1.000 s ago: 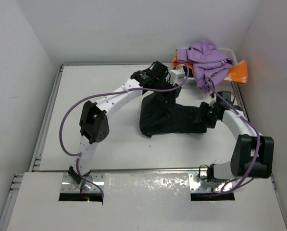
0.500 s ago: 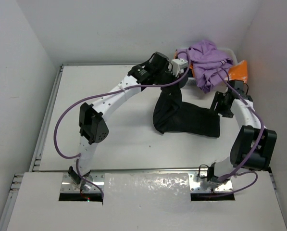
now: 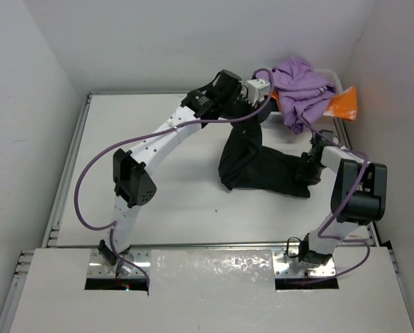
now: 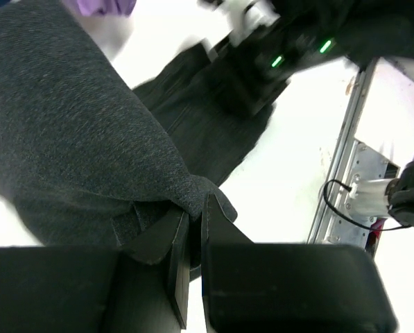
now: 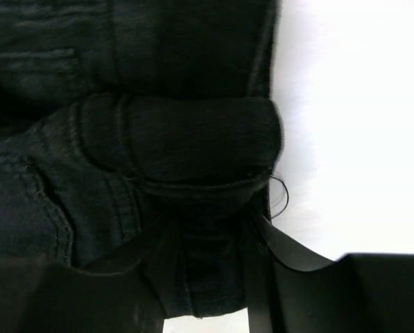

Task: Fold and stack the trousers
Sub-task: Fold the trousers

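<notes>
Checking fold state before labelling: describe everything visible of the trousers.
The trousers are black, slightly faded and denim-like, with stitched seams. They lie bunched in a bent, crumpled shape on the white table, right of centre, not folded flat. The left hand pinches an edge shut and holds the far end up near the purple garment. The right hand straddles a rolled edge at the other end; its grip is unclear.

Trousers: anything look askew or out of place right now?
Yes. The trousers lie bunched and crooked, not flat. The left gripper pinches one end up at the far side, and the end at the right gripper is rolled over on itself. Nothing looks torn.
</notes>
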`<move>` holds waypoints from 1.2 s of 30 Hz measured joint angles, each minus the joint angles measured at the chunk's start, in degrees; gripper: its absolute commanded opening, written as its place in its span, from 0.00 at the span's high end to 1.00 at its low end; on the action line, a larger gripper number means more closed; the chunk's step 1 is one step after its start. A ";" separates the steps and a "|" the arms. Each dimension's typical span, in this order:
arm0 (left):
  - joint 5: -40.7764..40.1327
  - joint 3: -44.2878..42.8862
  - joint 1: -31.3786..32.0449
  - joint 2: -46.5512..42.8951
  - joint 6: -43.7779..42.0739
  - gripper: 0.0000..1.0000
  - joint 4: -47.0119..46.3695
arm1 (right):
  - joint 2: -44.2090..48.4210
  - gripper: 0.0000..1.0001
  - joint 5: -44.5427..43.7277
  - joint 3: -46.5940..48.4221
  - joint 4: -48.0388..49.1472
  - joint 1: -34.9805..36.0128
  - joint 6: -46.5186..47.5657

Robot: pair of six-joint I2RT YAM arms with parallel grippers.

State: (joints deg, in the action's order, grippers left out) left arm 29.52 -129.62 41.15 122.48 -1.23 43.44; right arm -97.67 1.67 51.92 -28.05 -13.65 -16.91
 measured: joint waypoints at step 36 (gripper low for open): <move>5.51 5.49 3.37 4.33 -4.85 0.55 -9.92 | 9.22 0.29 12.70 4.61 0.17 -2.67 -12.59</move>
State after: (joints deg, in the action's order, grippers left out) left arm 35.03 -124.14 44.51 126.80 -6.09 33.52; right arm -88.44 14.37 56.53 -27.88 -16.32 -29.50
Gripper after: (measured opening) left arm 0.304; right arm 0.702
